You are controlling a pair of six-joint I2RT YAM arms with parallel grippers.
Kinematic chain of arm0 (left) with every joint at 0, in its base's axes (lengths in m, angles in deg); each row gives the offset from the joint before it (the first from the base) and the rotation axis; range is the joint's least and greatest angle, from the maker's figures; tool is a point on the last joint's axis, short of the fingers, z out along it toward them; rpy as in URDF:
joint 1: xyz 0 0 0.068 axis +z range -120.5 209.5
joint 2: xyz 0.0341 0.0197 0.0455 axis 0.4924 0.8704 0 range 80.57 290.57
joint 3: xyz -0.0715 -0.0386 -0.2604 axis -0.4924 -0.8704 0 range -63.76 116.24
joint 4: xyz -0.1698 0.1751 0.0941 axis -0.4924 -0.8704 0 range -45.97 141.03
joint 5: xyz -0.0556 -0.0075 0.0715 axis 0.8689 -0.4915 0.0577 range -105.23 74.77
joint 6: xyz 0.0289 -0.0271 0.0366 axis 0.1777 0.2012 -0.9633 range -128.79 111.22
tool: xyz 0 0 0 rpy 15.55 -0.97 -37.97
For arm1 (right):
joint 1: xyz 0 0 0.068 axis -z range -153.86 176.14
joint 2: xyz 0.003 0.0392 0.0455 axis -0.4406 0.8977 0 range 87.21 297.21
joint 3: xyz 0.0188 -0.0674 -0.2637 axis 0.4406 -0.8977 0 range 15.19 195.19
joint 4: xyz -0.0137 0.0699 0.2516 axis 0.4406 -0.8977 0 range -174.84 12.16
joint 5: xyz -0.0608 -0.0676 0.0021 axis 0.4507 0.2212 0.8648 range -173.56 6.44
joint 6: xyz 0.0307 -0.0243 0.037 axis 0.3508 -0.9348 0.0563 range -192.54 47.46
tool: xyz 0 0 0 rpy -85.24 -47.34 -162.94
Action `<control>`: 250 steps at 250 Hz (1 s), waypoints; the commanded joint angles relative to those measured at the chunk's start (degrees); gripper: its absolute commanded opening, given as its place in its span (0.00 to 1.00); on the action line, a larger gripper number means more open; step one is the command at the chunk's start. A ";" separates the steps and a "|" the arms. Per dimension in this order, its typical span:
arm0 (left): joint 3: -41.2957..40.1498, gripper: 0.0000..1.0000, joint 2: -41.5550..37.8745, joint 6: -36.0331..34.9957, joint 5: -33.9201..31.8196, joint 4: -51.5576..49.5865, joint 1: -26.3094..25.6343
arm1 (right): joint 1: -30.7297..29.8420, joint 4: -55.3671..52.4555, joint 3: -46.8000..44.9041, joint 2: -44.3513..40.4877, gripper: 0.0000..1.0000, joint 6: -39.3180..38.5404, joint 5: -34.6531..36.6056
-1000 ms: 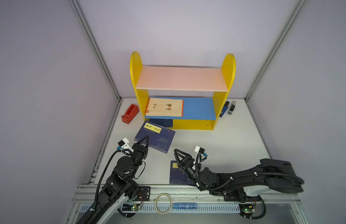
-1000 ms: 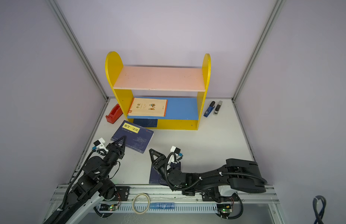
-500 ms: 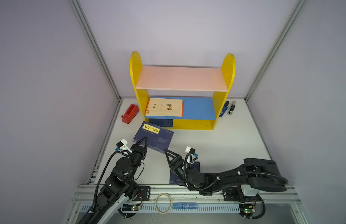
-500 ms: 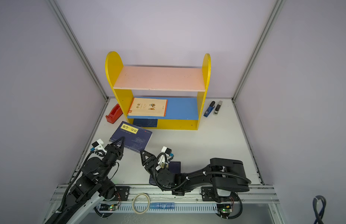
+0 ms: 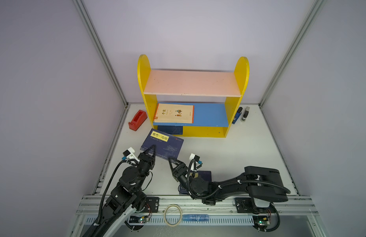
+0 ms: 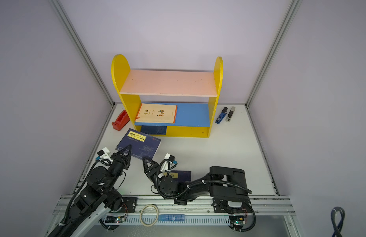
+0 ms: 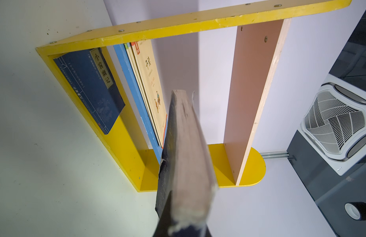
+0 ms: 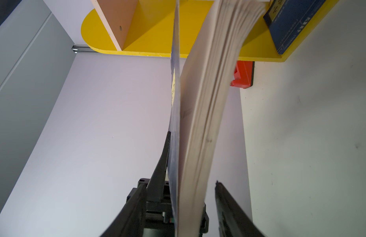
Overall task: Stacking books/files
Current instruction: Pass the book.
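Clamping the near edge of a navy book (image 5: pixel 165 143) with a yellow title label, the left gripper (image 5: pixel 153 146) is closed tight on it. The left wrist view shows the book edge-on, running out from between the jaws toward the yellow bookshelf (image 5: pixel 237 102). The book sits tilted just in front of the shelf's left end.

The right gripper (image 5: pixel 170 161) is at the book's near right corner, partly open. In the right wrist view its two fingers stand clear on either side of the cover and the pages (the cover gapes a little from them), so it has no hold.

A cream book (image 5: pixel 175 113) lies on the blue shelf (image 5: pixel 210 115), a second navy book (image 5: pixel 170 129) lies in the compartment beneath, and a third navy book (image 5: pixel 205 176) lies flat on the table (image 5: pixel 239 151) under the right arm.
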State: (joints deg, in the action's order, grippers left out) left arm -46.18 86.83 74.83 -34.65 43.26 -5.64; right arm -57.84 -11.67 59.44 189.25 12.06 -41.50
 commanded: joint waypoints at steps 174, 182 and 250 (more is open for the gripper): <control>0.44 0.00 -2.92 0.20 -0.59 -2.02 0.15 | 3.19 5.66 1.63 2.39 0.15 -4.96 -0.46; 0.48 0.00 -3.01 0.13 -0.58 -2.31 0.15 | 3.43 5.46 1.68 2.37 0.10 -5.12 -0.71; 4.09 0.20 -3.01 -3.31 -0.33 -8.09 0.32 | 4.09 6.25 -1.15 0.70 0.00 -7.30 -3.88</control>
State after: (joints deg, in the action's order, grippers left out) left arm -44.91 83.71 74.78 -35.57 38.17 -5.42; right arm -54.08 -7.15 60.12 191.37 7.55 -45.19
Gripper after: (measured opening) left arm 0.124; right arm 0.117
